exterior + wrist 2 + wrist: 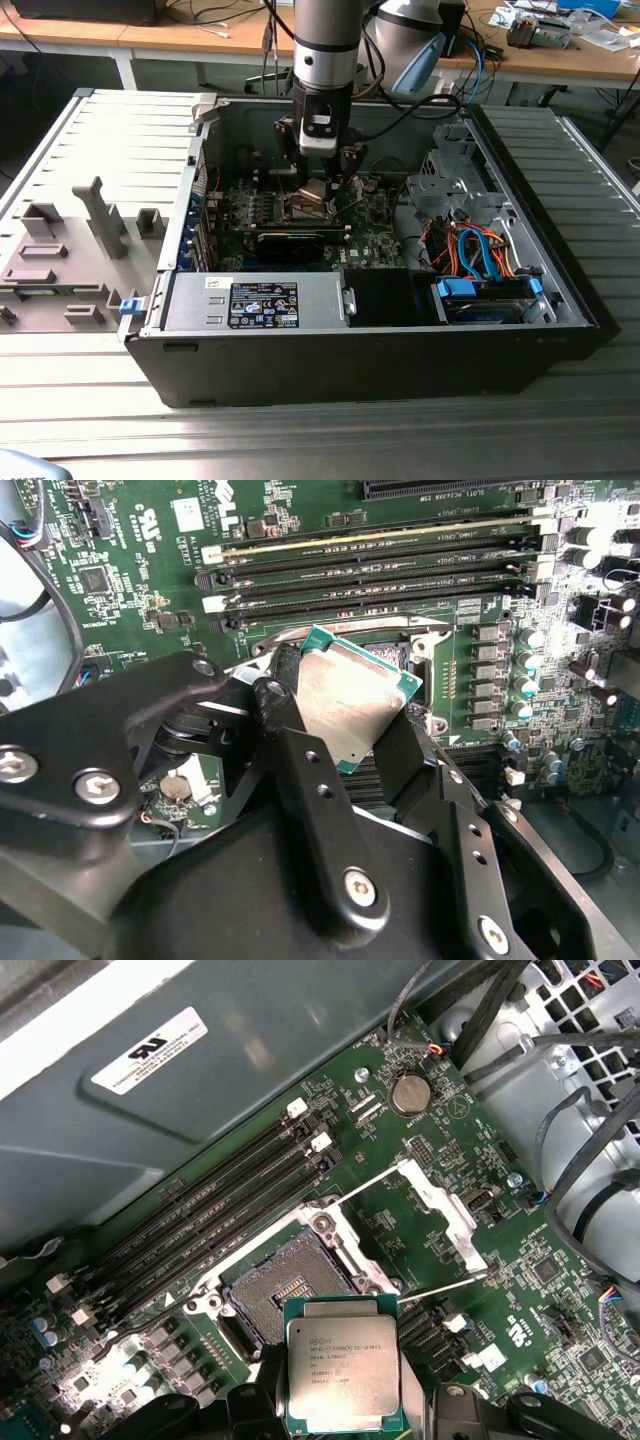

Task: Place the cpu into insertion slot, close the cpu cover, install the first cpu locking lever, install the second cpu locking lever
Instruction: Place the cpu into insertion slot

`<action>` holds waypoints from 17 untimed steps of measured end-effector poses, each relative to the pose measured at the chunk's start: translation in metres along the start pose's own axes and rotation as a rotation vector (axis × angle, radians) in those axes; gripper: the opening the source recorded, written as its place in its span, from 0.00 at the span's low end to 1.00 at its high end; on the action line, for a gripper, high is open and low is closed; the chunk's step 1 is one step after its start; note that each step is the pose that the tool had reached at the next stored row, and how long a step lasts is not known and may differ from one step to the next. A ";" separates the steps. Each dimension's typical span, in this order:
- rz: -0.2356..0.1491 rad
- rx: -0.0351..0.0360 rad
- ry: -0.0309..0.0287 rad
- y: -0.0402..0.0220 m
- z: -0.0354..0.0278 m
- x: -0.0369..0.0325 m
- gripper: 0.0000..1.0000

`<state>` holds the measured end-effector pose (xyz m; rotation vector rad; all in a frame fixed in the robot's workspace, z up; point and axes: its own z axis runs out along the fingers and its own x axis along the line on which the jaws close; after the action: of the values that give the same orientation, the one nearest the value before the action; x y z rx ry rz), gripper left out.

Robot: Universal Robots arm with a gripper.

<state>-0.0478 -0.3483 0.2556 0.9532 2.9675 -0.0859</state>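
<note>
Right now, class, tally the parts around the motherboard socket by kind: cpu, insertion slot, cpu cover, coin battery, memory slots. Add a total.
cpu, held by the gripper: 1
insertion slot: 1
cpu cover, swung open: 1
coin battery: 1
memory slots: 8
Total: 12

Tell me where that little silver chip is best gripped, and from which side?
By two opposite thin edges, coming down from above its flat face. The cpu is a thin flat square, so only its rim offers a hold, and the silver top probably should stay clear. The pincer grips it this way now, clamping both sides, near the insertion slot.
</note>
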 end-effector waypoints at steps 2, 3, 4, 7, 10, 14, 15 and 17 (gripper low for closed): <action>0.008 0.0003 0.0004 0.0000 0.0000 0.0000 0.55; 0.009 0.0003 0.0004 0.0000 0.0000 0.0000 0.55; 0.010 0.0004 0.0004 0.0000 0.0000 0.0000 0.55; 0.014 0.0006 0.0006 0.0000 0.0000 0.0000 0.55; 0.016 0.0006 0.0007 0.0000 0.0000 0.0000 0.55; 0.020 0.0007 0.0009 0.0000 0.0000 0.0000 0.55; 0.020 0.0007 0.0010 0.0000 0.0001 0.0000 0.55; 0.022 0.0008 0.0010 0.0000 0.0000 0.0000 0.55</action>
<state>-0.0478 -0.3483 0.2555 0.9859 2.9574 -0.0863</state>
